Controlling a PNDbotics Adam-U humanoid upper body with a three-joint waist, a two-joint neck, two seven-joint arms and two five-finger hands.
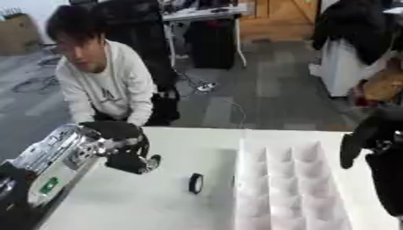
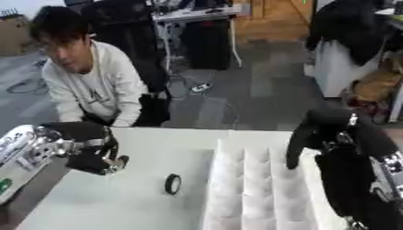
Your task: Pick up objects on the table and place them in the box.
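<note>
One object: black ring [image 1: 195, 183] standing on edge on the white table [image 1: 141, 202], just left of the box [image 1: 291, 188]
Nearer hand: left hand [image 1: 130, 155], fingers curled, holding nothing; ring lies to its lower right, bare table between
Right hand [image 2: 303, 139]: fingers hang relaxed over the box, holding nothing

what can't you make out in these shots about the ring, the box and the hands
- Black ring, left eye view: standing on edge on the table; too blurred to tell what it is.
- White box, both views: lower part cut off by the bottom edge; blur hides whether its compartments hold anything.
- Left hand: fingers curled, but blur hides their finer detail.
- Right hand: dark and blurred; fine finger detail unreadable.
</note>
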